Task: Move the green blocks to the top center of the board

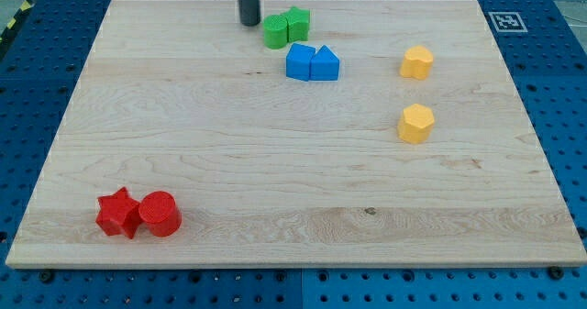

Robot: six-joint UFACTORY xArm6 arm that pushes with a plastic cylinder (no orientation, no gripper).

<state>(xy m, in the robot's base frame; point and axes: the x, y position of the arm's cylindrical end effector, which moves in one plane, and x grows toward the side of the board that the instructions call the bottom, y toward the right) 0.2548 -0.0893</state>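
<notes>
Camera view: two green blocks [286, 27].

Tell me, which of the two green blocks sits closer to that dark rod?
The green block on the view's left, the rounder one. My tip stands just off its left side, while the other green block lies beyond it, toward the view's right.

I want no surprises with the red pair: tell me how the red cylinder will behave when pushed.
The red cylinder stands on its flat end, so it should slide, not roll. It touches the red star, so a leftward push likely moves both. An off-centre push by my tip may turn it.
</notes>
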